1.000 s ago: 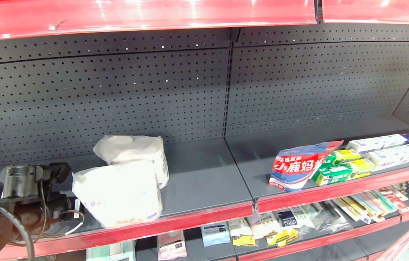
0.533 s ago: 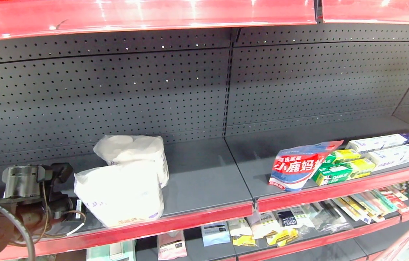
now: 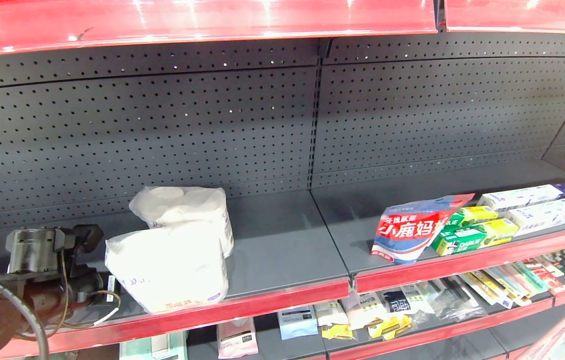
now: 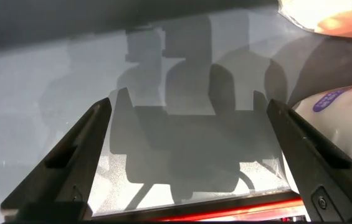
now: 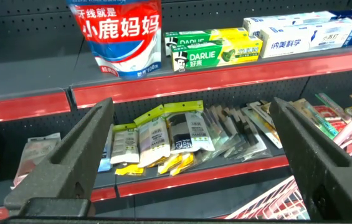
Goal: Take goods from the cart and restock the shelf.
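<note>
Since a second ago the front pack (image 3: pixel 167 270) of paper rolls has slid a little to the robot's right along the shelf (image 3: pixel 282 245), and your left hand (image 4: pixel 188 109) has gone the same way beside it. Nothing else has shifted.

That hand is spread wide with nothing between its fingers. The wrist view shows bare shelf board there and the pack lying just outside one finger, so I judge you are nudging it sideways, not carrying it. The pack stands upright close to the shelf's red front lip, just in front of the rear pack (image 3: pixel 182 210). Whether the two touch I cannot tell.

To do this well, keep the push low on the pack and slow. It looks soft and film-wrapped, so a high push would likely tip or dent it instead of moving it. Steer it a touch toward the back wall, since it has little room before the lip. Once it sits square, draw the hand off sideways first, then out, so no finger snags the wrapping and drags the pack forward.

Your right hand (image 5: pixel 191 102) is also wide open and holds nothing. It hangs in front of the lower shelf (image 5: pixel 213 174), near the cart (image 3: pixel 562 328). The pouch (image 3: pixel 412 225) and toothpaste boxes (image 3: pixel 472 232) stand well apart from the packs, farther right, so you have room to spare.
</note>
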Robot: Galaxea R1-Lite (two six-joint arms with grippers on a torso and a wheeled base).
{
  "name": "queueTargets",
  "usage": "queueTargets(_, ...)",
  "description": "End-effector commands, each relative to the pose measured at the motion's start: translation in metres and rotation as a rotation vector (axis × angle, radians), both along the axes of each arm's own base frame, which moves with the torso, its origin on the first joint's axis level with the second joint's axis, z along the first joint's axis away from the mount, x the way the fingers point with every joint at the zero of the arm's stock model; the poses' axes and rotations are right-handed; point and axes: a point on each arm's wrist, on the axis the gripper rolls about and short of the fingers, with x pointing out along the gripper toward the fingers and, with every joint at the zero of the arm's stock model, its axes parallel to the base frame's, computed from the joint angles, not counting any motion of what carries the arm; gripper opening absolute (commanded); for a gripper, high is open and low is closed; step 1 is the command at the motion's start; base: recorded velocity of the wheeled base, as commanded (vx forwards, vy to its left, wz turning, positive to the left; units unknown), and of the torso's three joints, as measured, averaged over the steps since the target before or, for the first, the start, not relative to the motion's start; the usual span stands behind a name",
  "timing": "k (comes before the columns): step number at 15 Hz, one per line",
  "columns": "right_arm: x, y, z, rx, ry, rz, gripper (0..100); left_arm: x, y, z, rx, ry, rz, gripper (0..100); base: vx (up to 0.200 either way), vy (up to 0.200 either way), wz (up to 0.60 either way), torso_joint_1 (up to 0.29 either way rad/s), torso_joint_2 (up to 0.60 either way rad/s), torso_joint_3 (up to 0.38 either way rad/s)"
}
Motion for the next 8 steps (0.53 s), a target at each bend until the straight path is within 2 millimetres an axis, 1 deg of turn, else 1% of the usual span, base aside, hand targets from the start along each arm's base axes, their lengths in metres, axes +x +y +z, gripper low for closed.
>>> queueTargets(1, 0.0, 0.0, 0.0, 0.0, 0.0, 0.0, 100, -0.0006, -0.0017, 0.0006, 0.0, -0.002, -0.007, 100, 0.0, 0.0, 0.0, 0.0, 0.0, 0.0)
queueTargets(8, 0.0001, 0.0, 0.0001, 0.0, 0.001, 0.0, 100, -0.001, -0.0029, 0.0007, 0.0, -0.002, -0.011, 100, 0.0, 0.0, 0.0, 0.0, 0.0, 0.0)
